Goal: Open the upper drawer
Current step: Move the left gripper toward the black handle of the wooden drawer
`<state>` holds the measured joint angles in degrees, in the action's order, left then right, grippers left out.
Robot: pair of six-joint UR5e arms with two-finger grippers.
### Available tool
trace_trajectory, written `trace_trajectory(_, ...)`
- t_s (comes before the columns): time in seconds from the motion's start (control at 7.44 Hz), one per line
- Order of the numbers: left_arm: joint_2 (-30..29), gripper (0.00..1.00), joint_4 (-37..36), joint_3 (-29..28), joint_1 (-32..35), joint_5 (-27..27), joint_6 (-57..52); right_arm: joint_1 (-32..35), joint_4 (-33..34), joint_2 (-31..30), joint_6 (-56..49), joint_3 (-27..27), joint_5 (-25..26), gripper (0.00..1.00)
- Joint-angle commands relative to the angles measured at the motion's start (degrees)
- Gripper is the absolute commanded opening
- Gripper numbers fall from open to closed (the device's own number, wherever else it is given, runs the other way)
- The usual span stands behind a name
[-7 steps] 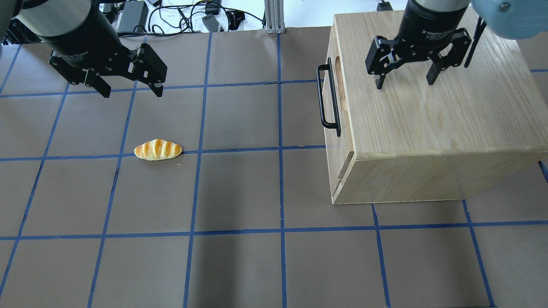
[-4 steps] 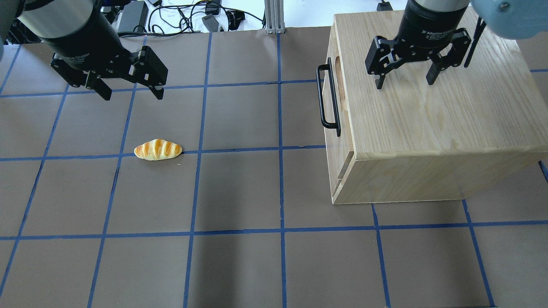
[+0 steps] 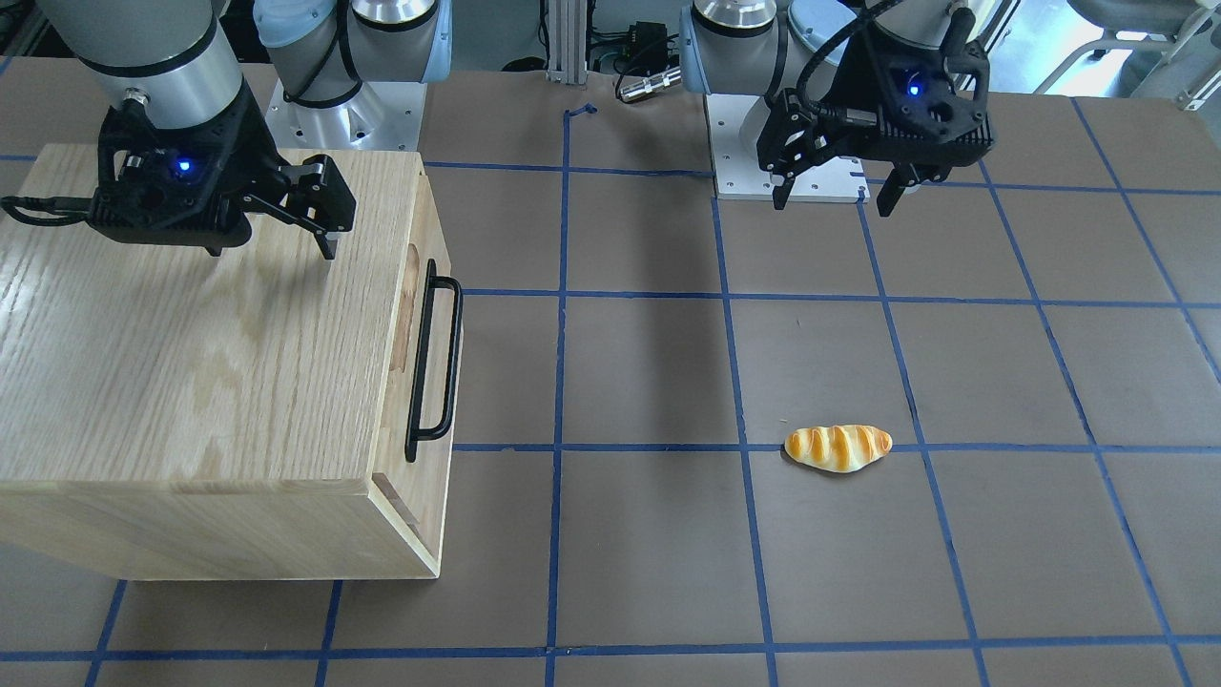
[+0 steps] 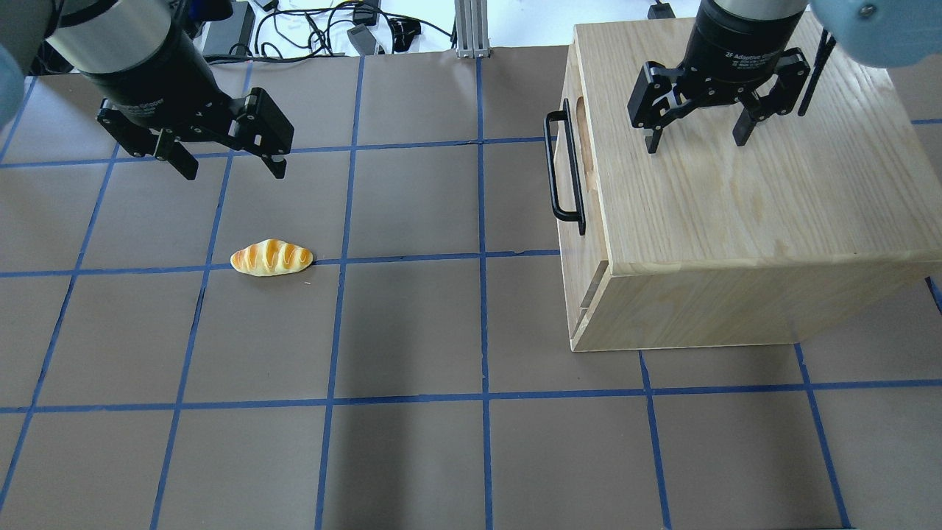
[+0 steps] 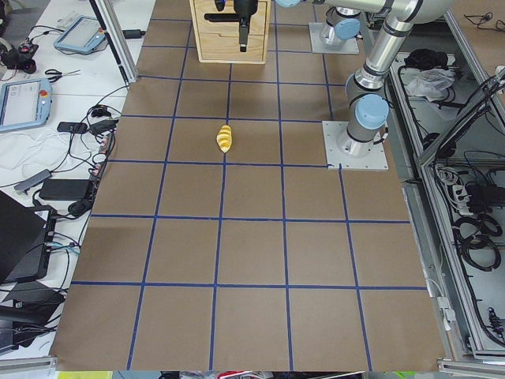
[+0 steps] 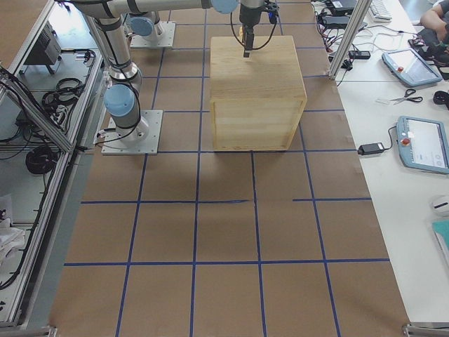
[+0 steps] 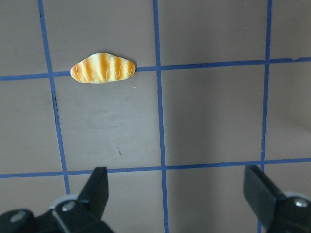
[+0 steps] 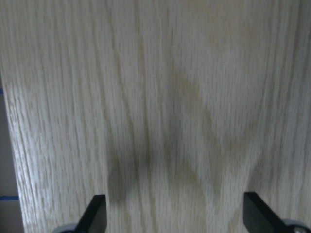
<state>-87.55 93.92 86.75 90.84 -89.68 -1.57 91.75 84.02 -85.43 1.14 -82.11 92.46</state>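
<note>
Clerk: Gripper, right (image 4: 695,142): fingers spread wide, nothing held; poised above cabinet top (image 4: 736,213), back from the front edge. Gripper, left (image 4: 234,173): likewise wide and empty, over the table, well apart from the cabinet.

Checker: Location of task item?

Clerk: Upper drawer (image 4: 587,191): top of the cabinet's front face, turned toward the table's middle; apparently fully shut, panel flush. Handle (image 4: 553,169): long black bar, standing off the panel, oblong slot (image 4: 581,140) just behind it. Untouched by either gripper.

Checker: Step in hand, and handling notes?

Clerk: Approach, by all appearances; no grasp yet. Recommended: open fingers brought astride the bar near its middle, not an end, to avoid racking; firm closure; then a straight, level pull away from the cabinet. Risk noted: whole cabinet sliding on the covering instead of the drawer running out.

Checker: Surroundings?

Clerk: Table (image 4: 412,331): brown covering, blue tape grid (image 4: 486,331). Bread roll (image 4: 271,258): lying near the left gripper, apart from the drawer's front. Cables (image 4: 316,22) along the far edge; frame post (image 4: 471,29) beside them; teach pendants (image 5: 22,103) on a side bench.
</note>
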Motion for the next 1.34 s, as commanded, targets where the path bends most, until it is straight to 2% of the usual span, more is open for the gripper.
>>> trace_trajectory(0.0,-2.1,1.00,-1.1,-0.1,0.1,0.7,1.3,0.0,0.0,0.0,-0.1,0.0,0.0,1.00)
trace_trajectory(0.27,-7.4,1.00,-10.5,0.3,1.1,11.1,11.4,0.0,0.0,0.0,0.0,0.0,0.0,1.00)
trace_trajectory(0.81,-17.6,1.00,-27.0,0.1,11.4,20.8,34.4,0.0,0.0,0.0,-0.1,0.0,0.0,1.00)
trace_trajectory(1.07,-19.8,1.00,-30.4,0.2,12.0,27.7,38.2,0.0,0.0,0.0,0.0,0.0,0.0,1.00)
trace_trajectory(1.21,-19.9,1.00,-30.5,0.3,12.3,28.1,38.2,0.0,0.0,0.0,0.0,0.0,0.0,1.00)
